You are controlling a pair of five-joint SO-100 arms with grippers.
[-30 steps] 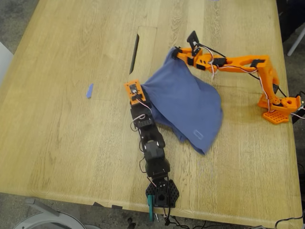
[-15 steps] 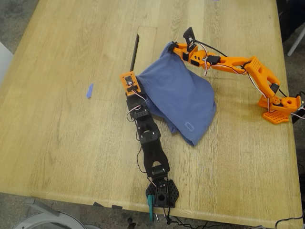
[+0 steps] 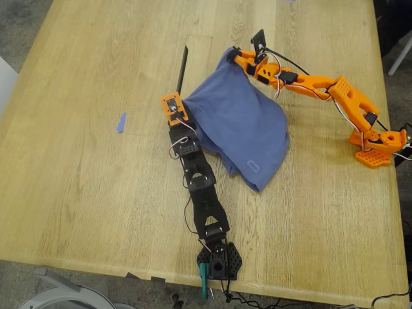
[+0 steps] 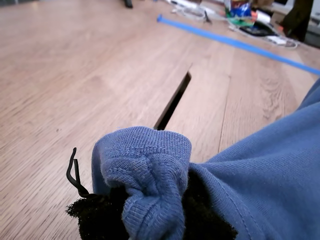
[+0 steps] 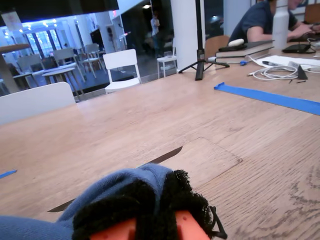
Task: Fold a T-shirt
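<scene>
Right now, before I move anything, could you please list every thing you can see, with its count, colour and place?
T-shirt: one, slate blue, bunched in the table's middle, stretched between both arms.
Scrap: one, blue, small, on the table toward the exterior view's left of the T-shirt.
Table: one, light wood, under everything.
Slot: one, dark, narrow, in the tabletop above the T-shirt in the exterior view.
Tape strip: one, blue, on wood far off in the second wrist view.
Chairs: several, white, in the background.
People: two, one in a dark top seated and one standing far off, in the background.
My first gripper: one, orange on a black arm, jaws shut on the T-shirt.
My second gripper: one, orange, jaws shut on the T-shirt.
</scene>
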